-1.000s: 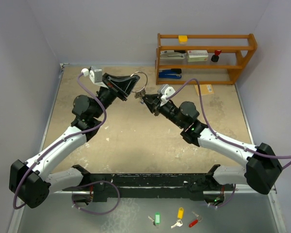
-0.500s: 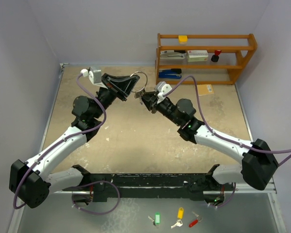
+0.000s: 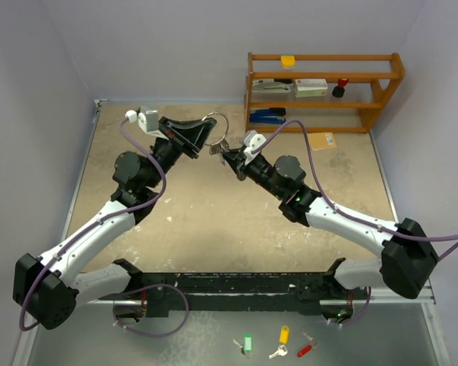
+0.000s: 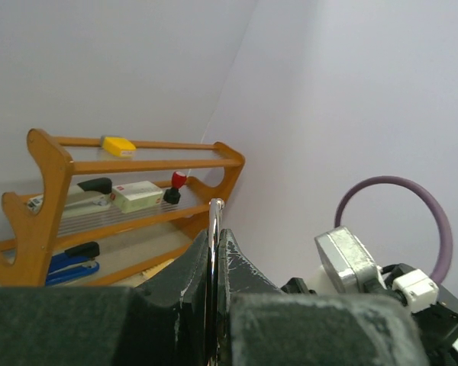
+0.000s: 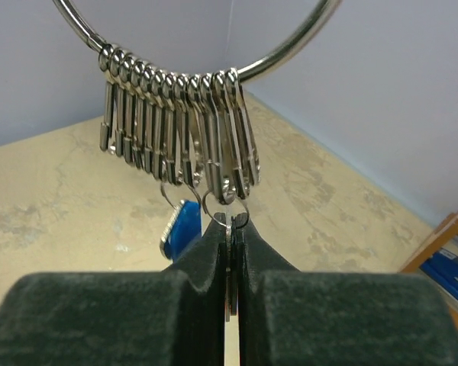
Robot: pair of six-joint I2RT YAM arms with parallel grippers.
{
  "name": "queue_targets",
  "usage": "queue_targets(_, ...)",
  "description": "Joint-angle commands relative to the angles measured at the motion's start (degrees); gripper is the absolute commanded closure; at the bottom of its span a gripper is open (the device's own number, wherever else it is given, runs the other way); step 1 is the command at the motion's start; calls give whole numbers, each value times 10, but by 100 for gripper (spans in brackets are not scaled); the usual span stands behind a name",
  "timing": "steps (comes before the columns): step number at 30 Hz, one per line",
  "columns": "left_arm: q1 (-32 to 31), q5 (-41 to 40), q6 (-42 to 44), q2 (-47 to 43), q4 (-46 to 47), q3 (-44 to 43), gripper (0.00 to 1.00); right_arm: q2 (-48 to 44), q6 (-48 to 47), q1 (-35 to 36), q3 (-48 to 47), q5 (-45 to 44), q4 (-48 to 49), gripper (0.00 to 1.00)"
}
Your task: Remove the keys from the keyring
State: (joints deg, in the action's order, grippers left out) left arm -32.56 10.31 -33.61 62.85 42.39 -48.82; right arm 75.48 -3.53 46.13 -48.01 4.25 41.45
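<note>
Hanging in mid-air over the sandy table (image 3: 214, 221), the keyring (image 5: 278, 55) is clamped edge-on between the fingers of the left gripper (image 4: 215, 245), which are closed tight on the wire. In the top view this gripper (image 3: 208, 126) sits well above the table surface, with the ring sticking out past its tips.

A row of silver clips (image 5: 175, 122) is threaded side by side on the lower arc of the ring, and the keys (image 5: 214, 191) dangle from them on small loops. The right gripper (image 5: 230, 238) comes up from below with its fingers squeezed together on a silver key (image 5: 229, 293) seen edge-on, just under the rightmost clips. A blue key (image 5: 182, 225) hangs free just left of those fingers, touching neither.

At the far right of the table stands a wooden shelf (image 3: 324, 57). Its top level carries a yellow block (image 3: 288, 61); the middle level holds a grey stapler (image 3: 271, 86), a white box (image 3: 311, 86) and a small red-and-black item (image 3: 340, 88); the bottom level holds a blue stapler (image 3: 271, 116).
</note>
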Motion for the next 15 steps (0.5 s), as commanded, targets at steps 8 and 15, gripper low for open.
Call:
queue_targets(8, -1, -69, 66, -53, -97, -5, 96, -104, -97, 3, -44, -90, -149, 100)
queue_targets(15, -1, -30, 49, -42, -120, -8, 82, -120, -137, 3, -89, -91, -198, 100)
